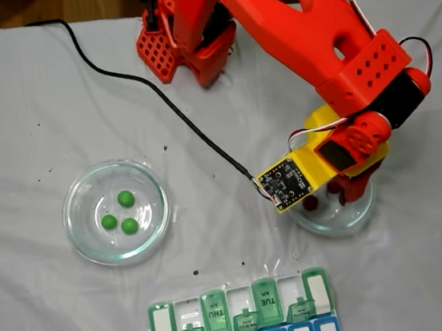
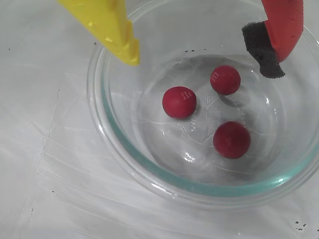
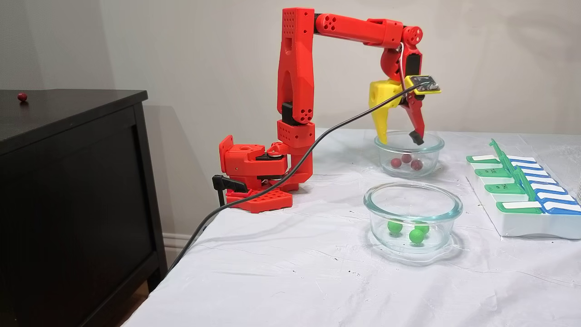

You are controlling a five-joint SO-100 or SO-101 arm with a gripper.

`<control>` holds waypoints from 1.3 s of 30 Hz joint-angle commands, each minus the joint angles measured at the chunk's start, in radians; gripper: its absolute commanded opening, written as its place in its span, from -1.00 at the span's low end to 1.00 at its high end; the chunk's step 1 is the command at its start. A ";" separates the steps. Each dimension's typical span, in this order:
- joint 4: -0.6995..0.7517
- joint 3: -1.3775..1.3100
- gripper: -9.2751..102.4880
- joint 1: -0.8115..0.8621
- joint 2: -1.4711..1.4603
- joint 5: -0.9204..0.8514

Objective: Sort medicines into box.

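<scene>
Three dark red medicines [image 2: 179, 102] [image 3: 406, 158] lie in a round glass dish [image 2: 114, 144] [image 3: 433, 146]. My gripper [image 2: 199, 59] [image 3: 399, 140] hangs open just above them, the yellow finger over one side of the rim and the red finger with its black pad [image 2: 261, 50] over the other. It holds nothing. Three green medicines [image 1: 126, 199] [image 3: 395, 226] sit in a second glass dish [image 1: 76, 232] [image 3: 411, 188]. The box [image 1: 162, 326] [image 3: 522, 227], white with green and blue lids, lies at the table's near edge in a fixed view, several green lids raised.
A black cable [image 1: 156, 93] [image 3: 290, 170] runs across the white cloth from the wrist camera board [image 1: 283, 182]. The arm's red base [image 1: 182, 49] [image 3: 254, 181] stands at the back. A black cabinet [image 3: 68, 181] beside the table carries one stray red ball [image 3: 22, 96].
</scene>
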 commanded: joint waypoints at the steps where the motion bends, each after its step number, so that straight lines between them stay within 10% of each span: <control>1: -0.031 -0.011 -0.04 -0.006 0.044 0.029; 39: -0.086 -0.002 -0.25 -0.032 -0.109 0.046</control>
